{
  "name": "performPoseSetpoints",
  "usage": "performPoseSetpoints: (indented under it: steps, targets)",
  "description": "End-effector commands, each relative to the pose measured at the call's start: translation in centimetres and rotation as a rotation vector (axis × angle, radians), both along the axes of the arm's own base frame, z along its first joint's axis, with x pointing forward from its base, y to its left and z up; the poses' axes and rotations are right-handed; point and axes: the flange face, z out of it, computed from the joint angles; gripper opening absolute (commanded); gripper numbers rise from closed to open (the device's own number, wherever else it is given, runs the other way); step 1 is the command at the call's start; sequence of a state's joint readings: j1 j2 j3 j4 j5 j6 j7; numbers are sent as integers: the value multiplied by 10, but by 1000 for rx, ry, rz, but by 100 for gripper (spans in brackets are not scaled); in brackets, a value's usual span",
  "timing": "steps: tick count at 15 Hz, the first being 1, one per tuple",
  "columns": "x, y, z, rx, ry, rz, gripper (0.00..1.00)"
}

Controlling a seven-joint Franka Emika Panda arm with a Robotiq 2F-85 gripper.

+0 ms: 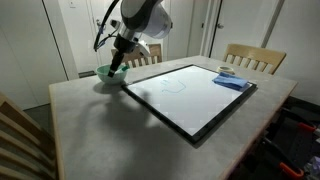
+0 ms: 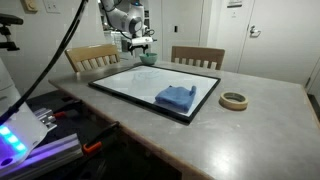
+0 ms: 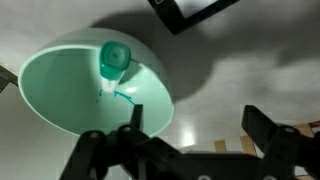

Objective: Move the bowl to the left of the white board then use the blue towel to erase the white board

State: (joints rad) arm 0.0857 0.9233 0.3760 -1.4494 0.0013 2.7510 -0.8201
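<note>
My gripper [image 3: 185, 150] hangs low over the bowl [image 3: 90, 85]. My two fingers [image 3: 105, 155] are spread wide apart and they pinch nothing. In the wrist view one finger is over the near rim of the bowl and the other is out over the bare table [image 3: 215, 95]. I cannot tell if the first finger touches the rim.

The bowl is pale green and round. A small green piece [image 3: 115, 60] leans up inside it, by the far rim. In both exterior views the bowl [image 1: 106, 72] [image 2: 148, 58] sits on the table [image 1: 90, 130], just off one corner of the white board [image 1: 185, 95] and close to a table edge. It is not on the board.

The white board [image 2: 150, 88] lies flat in the middle of the table. It has a thin black frame and some faint lines drawn on it. The blue towel [image 1: 232, 80] [image 2: 175, 97] lies bunched on the board, in the corner at the end far from the bowl.

A roll of tape [image 2: 234, 100] lies on the table beside the board, near the towel end. Wooden chairs [image 2: 92, 57] stand at the table edge.
</note>
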Motion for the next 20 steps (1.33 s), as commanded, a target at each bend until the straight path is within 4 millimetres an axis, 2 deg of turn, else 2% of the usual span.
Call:
performPoseSetpoints:
  steps: [1, 4, 9, 10, 11, 12, 13, 20]
  targets:
    - [10, 7, -12, -50, -17, 66, 100]
    - [12, 12, -20, -50, -16, 84, 100]
    - [17, 6, -27, -49, 1, 74, 100]
    - [18, 5, -28, -51, 6, 73, 94]
    - [18, 5, -28, -51, 9, 71, 80]
    - [19, 4, -28, -52, 10, 70, 70]
    - [19, 4, -28, -52, 12, 68, 68]
    - [19, 0, -29, -47, 17, 55, 17]
